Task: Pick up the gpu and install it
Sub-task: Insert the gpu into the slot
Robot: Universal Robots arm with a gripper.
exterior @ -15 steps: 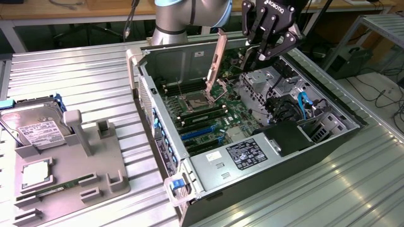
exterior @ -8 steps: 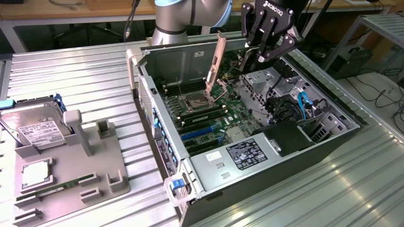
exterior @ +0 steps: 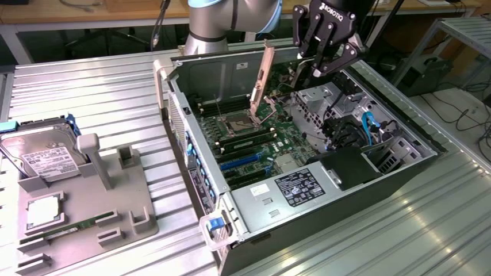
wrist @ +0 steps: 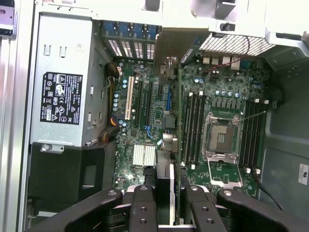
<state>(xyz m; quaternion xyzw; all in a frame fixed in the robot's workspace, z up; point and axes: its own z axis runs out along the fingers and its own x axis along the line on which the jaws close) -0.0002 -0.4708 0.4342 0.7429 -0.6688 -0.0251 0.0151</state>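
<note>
My black gripper hangs over the far end of the open computer case, above the motherboard. In the wrist view its fingers are shut on the gpu. The gpu is a thin dark-green card seen edge-on, with a pale metal piece between the pads, and it is held upright. The card runs over the board between the expansion slots and the memory slots, clear of them. The gripper sits well above the board.
The empty CPU socket has thin silver wire levers. The power supply fills the case's near end, with yellow and orange cables beside it. At the exterior view's left, a grey fixture holds a silver hard drive and a memory stick.
</note>
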